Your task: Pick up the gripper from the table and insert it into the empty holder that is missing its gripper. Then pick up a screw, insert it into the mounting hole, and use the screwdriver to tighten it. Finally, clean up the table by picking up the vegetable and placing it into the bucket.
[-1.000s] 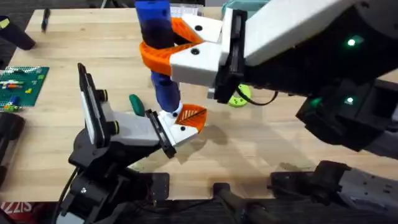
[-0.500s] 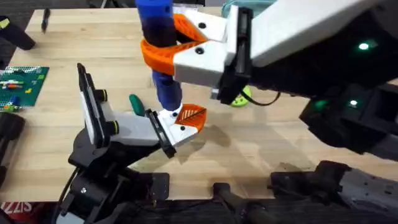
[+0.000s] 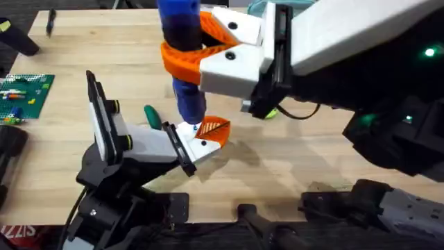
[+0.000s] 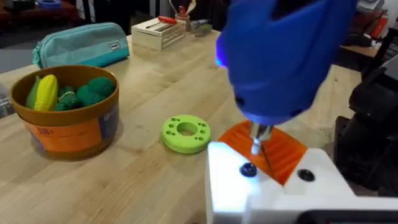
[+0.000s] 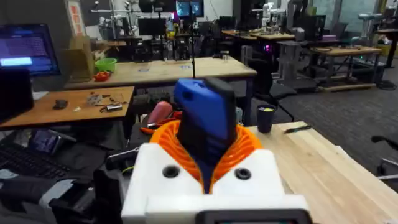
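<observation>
Right gripper shifted slightly right, clamped on screwdriver (tip at holder); left gripper's opening unclear.

Screwdriver blue, darker band; gripper orange ribbed lattice, white base; holder white, black end plates; bucket orange-brown; table pale wood grain

Right gripper: orange jaws closed around the blue screwdriver, held upright. Wooden tabletop lies alongside.
</observation>
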Tool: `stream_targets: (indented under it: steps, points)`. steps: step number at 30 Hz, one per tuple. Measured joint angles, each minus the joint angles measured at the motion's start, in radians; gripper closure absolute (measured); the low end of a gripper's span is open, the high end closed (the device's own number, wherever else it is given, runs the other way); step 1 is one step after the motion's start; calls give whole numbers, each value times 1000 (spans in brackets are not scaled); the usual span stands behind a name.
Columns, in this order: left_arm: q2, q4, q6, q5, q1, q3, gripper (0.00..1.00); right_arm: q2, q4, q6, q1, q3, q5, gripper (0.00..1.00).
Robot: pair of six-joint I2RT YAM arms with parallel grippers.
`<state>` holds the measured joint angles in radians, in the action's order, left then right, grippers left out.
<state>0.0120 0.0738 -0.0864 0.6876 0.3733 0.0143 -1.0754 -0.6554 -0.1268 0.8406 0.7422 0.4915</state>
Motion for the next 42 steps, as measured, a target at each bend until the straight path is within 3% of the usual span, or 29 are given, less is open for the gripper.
stream_targets:
  steps: [42]
  points:
    - [0,0,0,0,0,0,987,-34,4,-1,-1,0,4,962]
